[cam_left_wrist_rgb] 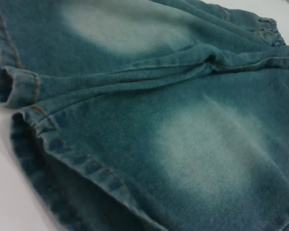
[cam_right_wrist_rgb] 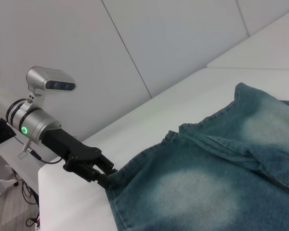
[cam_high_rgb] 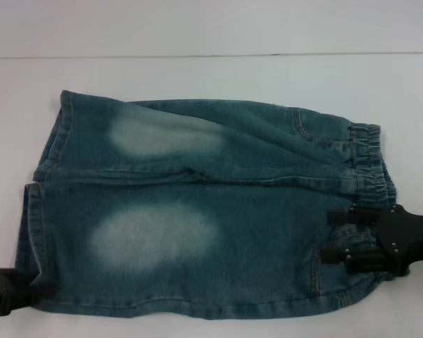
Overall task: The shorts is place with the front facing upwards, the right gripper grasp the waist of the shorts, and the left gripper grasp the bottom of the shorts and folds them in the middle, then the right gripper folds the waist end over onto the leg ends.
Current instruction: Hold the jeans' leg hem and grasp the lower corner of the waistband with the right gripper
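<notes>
- Shorts (cam_high_rgb: 197, 211) flat on table (cam_high_rgb: 197, 77), waist (cam_high_rgb: 370, 158) right.
- Right gripper (cam_high_rgb: 331, 236) at waist, fingers spread above denim.
- Left gripper (cam_right_wrist_rgb: 106, 180) part open at hem (cam_high_rgb: 35, 239) corner.
- Risk: shallow corner pinch slips during fold.

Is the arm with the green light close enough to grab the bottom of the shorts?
Probably yes. The left gripper is already at the corner of the near leg hem of the shorts, with nothing in between. The right gripper is at the waistband.

Head cam looks straight down on the shorts (cam_high_rgb: 197, 211); left wrist hugs the hems, right wrist looks across them from the waist.
</notes>
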{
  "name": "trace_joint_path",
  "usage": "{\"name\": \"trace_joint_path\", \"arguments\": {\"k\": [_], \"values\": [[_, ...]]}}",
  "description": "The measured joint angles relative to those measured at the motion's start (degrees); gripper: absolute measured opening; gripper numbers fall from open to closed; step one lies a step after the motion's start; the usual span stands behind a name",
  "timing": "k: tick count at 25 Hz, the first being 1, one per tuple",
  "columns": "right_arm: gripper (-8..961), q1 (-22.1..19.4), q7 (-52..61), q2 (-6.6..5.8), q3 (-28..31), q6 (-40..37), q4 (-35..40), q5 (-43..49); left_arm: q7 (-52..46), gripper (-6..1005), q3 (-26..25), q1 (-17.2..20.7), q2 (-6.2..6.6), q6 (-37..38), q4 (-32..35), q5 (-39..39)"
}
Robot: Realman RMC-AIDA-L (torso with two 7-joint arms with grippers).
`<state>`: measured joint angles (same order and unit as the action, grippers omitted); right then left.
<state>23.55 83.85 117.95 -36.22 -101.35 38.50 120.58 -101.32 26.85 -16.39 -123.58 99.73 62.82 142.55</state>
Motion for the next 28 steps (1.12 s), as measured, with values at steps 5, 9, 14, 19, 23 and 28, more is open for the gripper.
{"name": "trace_joint_path", "arguments": {"k": [5, 9, 14, 19, 23, 28], "values": [[909, 0.0, 0.0, 0.00, 0.1, 0.0, 0.0, 0.0, -0.3, 478, 1.6, -0.1, -0.28, -0.1, 1.7, 0.0], [909, -0.1, 0.0, 0.00, 0.3, -0.1, 0.0, 0.0, -0.5, 224, 1.7, -0.1, -0.45, -0.3, 2.8, -0.4], [909, -0.1, 0.5, 0.00, 0.6, -0.7, 0.0, -0.3, -0.5, 81, 1.5, -0.6, -0.69, -0.1, 3.3, -0.6], [909, -0.7, 3.3, -0.66, 4.2, -3.6, 0.0, -0.5, -0.5, 59, 1.7, -0.7, -0.77, 0.4, 4.0, -1.8], [909, -3.2, 5.9, -2.74, 12.0, -7.2, 0.0, -0.6, -0.5, 49, 1.7, -0.7, -0.78, 1.2, 4.5, -3.1], [908, -7.4, 9.4, -6.47, 17.3, -7.1, -1.9, 0.3, -0.4, 49, 1.7, -0.6, -0.78, 1.5, 4.7, -4.3]]}}
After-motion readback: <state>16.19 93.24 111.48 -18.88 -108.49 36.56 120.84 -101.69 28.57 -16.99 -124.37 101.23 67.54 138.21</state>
